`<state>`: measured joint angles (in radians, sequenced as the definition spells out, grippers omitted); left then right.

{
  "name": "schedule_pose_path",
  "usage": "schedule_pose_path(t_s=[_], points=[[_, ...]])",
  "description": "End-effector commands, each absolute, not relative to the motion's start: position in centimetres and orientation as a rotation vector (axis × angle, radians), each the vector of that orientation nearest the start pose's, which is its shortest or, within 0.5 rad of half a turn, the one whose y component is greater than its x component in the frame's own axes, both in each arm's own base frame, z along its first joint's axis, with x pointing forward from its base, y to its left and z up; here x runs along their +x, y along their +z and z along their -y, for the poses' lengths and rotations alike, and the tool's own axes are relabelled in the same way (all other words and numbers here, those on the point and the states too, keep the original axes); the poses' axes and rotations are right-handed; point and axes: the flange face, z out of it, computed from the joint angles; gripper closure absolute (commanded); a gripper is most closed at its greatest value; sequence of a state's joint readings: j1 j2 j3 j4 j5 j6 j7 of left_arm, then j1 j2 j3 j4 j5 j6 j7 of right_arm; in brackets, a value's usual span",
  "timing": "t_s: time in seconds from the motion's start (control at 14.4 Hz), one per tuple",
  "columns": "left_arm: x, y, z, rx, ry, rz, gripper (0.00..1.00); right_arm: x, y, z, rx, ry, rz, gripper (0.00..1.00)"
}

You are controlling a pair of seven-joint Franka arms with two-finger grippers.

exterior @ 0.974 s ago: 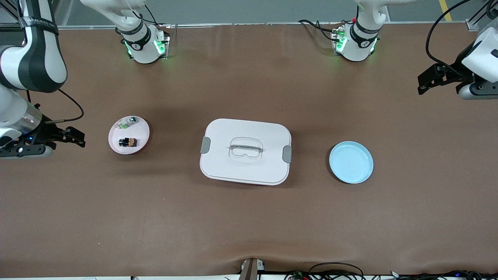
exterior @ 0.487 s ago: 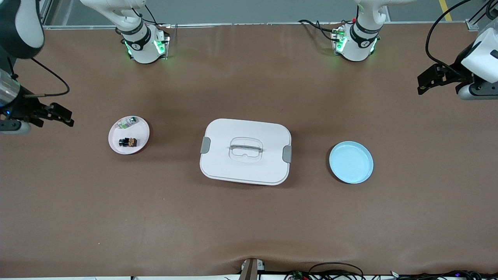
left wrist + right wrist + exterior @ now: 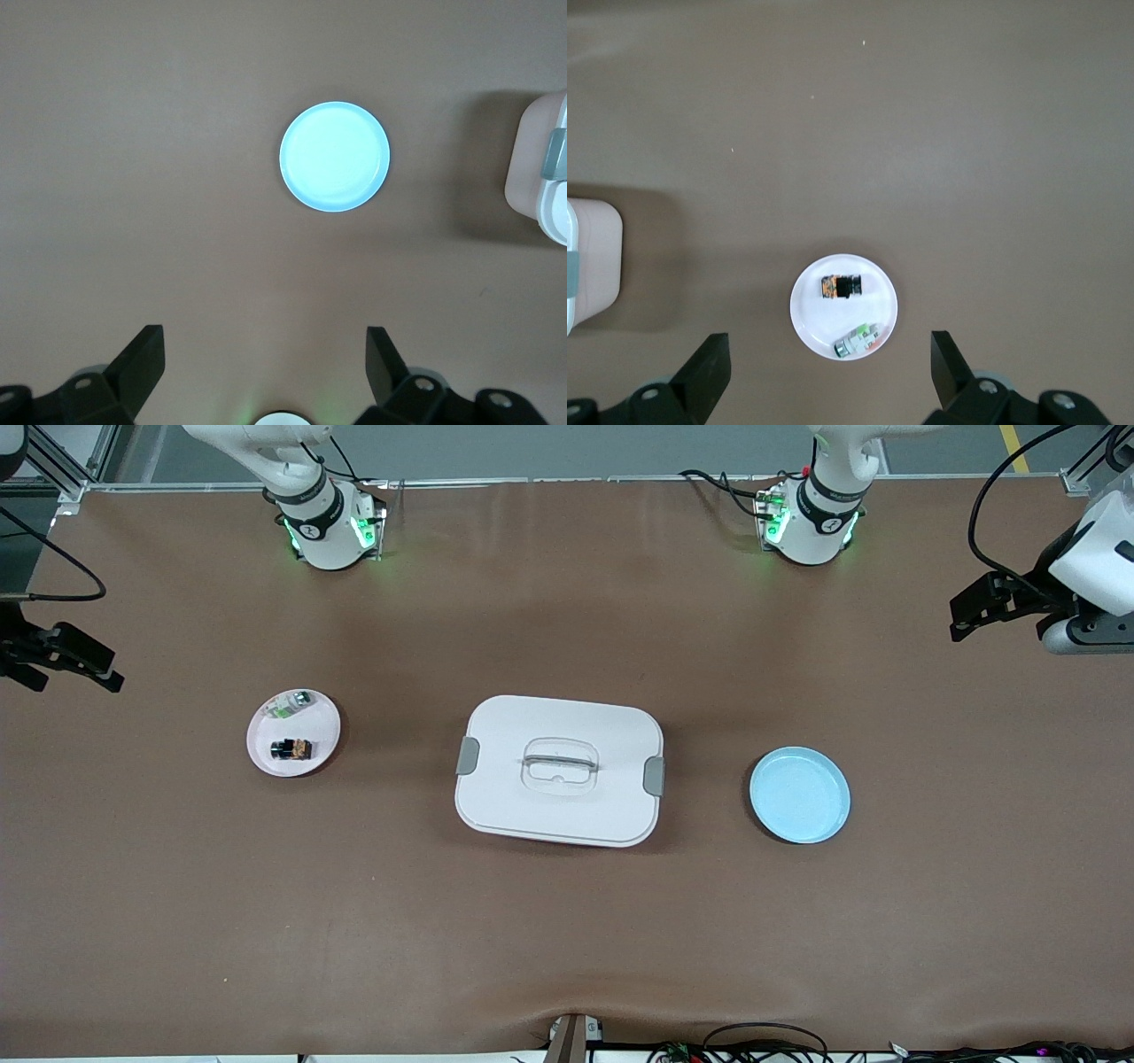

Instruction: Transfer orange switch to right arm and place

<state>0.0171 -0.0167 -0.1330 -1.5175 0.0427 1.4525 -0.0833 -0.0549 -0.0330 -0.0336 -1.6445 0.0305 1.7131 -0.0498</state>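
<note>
The orange switch point(image 3: 291, 749), a tiny black block with an orange band, lies on a small white plate point(image 3: 321, 717) toward the right arm's end of the table. It also shows in the right wrist view point(image 3: 840, 286), on the same plate point(image 3: 813, 317). My right gripper point(image 3: 104, 669) is open and empty, high over the table's edge at the right arm's end, well apart from the plate; its open jaws show in its wrist view point(image 3: 828, 359). My left gripper point(image 3: 959, 618) is open and empty over the left arm's end and waits; its wrist view shows it point(image 3: 264, 350) too.
A small green-and-white part point(image 3: 291, 702) lies on the same white plate, also seen in the right wrist view point(image 3: 859, 340). A white lidded box point(image 3: 620, 726) with a clear handle stands mid-table. An empty light blue plate point(image 3: 799, 794) lies toward the left arm's end, also seen in the left wrist view point(image 3: 334, 157).
My right arm has drawn away from the white plate, toward the table's edge and the robots' bases, rising. The switch and the left arm have not moved.
</note>
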Motion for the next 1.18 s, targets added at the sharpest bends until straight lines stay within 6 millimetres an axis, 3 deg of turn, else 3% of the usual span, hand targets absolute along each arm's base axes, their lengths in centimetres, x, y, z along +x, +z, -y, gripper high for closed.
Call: schedule_pose_path(t_s=[0.0,0.42,0.76,1.11], points=[[53.5,64.9,5.5,-3.088,0.071,-0.055,0.00,56.6,62.6,5.1,-3.110,-0.132,-0.091,0.00],[53.5,65.1,5.4,-3.089,0.064,-0.050,0.00,54.1,63.8,4.7,-3.101,0.077,-0.086,0.00],[53.5,65.2,5.4,-3.089,0.062,-0.038,0.00,49.6,63.4,4.4,-3.098,-0.080,-0.092,0.00],[53.5,65.3,5.4,-3.092,0.060,-0.029,0.00,48.8,65.4,5.2,-3.105,-0.030,-0.116,0.00]])
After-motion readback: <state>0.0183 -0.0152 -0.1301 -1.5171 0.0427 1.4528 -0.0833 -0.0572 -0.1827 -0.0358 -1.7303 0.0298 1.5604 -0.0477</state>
